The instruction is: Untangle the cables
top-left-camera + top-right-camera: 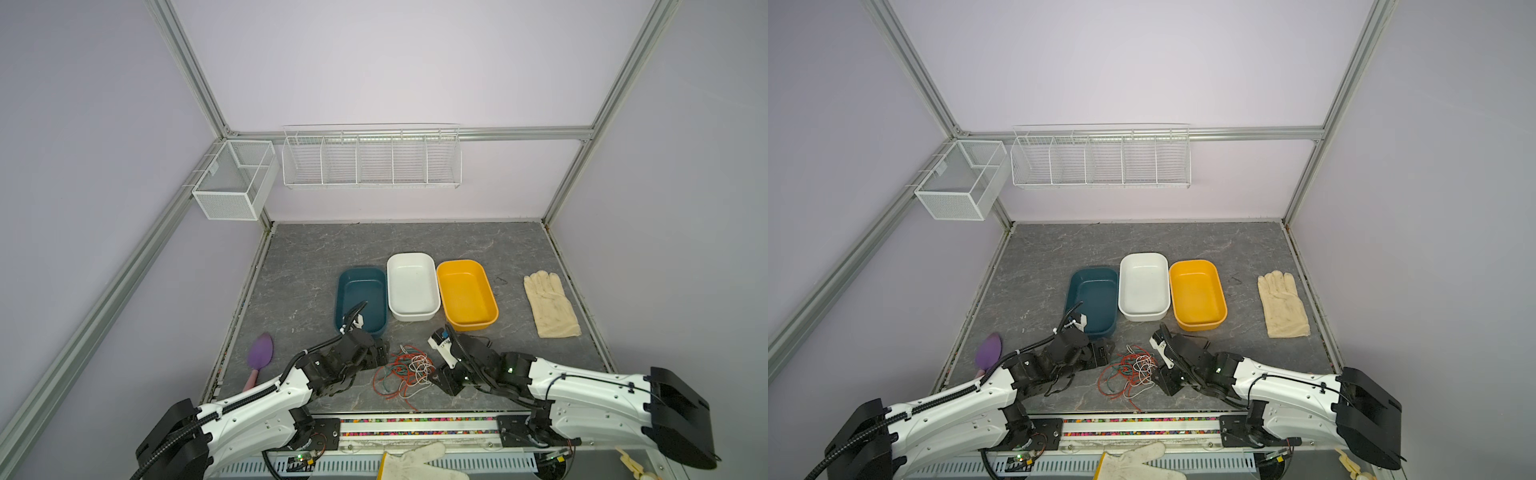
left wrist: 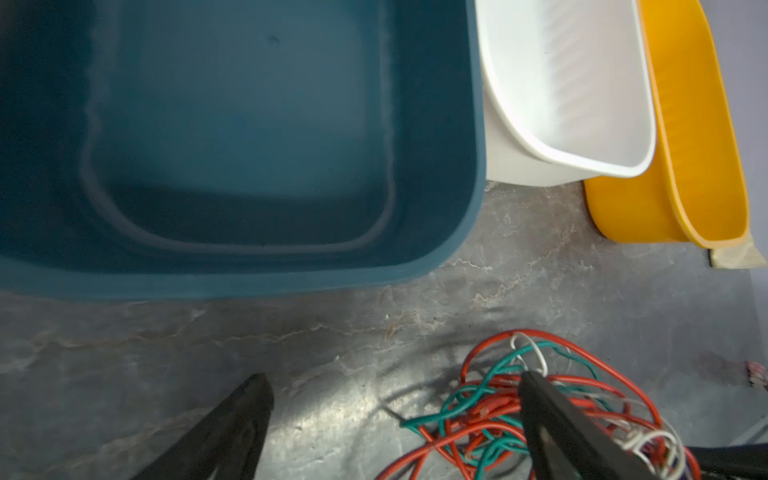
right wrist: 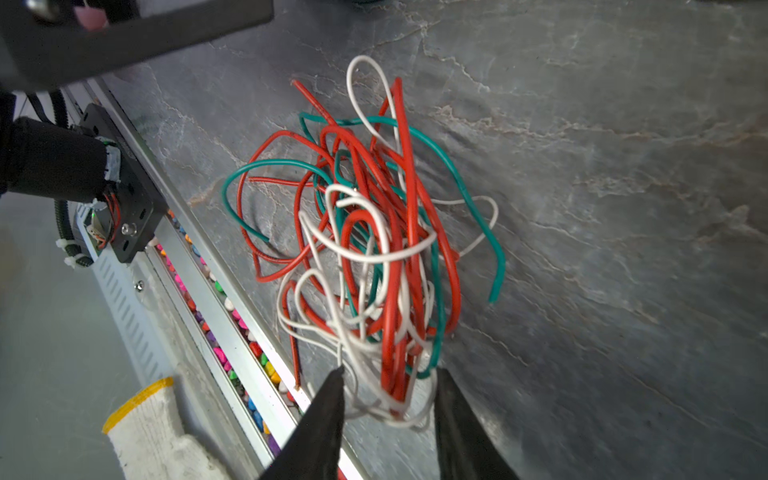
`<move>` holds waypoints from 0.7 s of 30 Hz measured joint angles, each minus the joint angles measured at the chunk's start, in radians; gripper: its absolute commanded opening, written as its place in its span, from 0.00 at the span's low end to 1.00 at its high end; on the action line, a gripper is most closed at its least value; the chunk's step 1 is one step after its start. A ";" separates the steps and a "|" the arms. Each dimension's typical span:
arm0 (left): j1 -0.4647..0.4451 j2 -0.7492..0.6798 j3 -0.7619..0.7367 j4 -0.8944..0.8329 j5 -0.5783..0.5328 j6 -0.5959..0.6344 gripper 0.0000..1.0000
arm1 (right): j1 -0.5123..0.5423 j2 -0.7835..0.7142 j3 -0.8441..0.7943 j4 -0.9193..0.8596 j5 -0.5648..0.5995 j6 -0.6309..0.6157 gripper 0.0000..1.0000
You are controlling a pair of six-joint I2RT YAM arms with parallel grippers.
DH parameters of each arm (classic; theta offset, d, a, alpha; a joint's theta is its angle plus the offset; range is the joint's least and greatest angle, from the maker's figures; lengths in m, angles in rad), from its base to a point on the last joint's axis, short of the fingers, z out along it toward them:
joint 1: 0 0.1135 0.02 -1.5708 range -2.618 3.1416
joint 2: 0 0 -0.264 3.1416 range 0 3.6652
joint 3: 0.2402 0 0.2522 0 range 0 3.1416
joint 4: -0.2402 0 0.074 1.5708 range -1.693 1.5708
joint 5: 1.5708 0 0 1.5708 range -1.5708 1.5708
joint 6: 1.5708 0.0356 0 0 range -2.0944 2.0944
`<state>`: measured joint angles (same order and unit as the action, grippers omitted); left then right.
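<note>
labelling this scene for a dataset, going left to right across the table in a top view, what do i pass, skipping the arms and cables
purple scoop → teal tray → white tray → yellow tray → cream glove

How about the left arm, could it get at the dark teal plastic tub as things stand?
Probably yes. The dark teal plastic tub sits beyond the open left hand, with only bare grey stone-patterned table between them. The tangled red, green and white cables lie to one side, not in the way.

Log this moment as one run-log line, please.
cables: tangled on table | left gripper: open, at tangle | right gripper: straddling cables, grip unclear
</note>
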<state>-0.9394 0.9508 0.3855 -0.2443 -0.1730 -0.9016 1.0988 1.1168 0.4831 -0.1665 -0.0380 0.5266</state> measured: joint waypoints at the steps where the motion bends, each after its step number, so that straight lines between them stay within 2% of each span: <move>1: -0.005 0.000 -0.006 0.012 0.009 -0.007 0.92 | 0.003 0.010 0.002 0.005 0.005 0.002 0.29; 10: -0.045 0.032 -0.086 0.181 0.116 -0.053 0.92 | 0.047 0.050 0.009 0.052 0.070 0.007 0.08; 21: -0.089 0.134 -0.107 0.368 0.153 -0.093 0.91 | 0.082 -0.005 0.014 0.059 0.140 0.000 0.07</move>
<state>-1.0283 1.0843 0.2783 0.1234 -0.0200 -0.9951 1.1812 1.1118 0.4976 -0.1074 0.1024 0.5262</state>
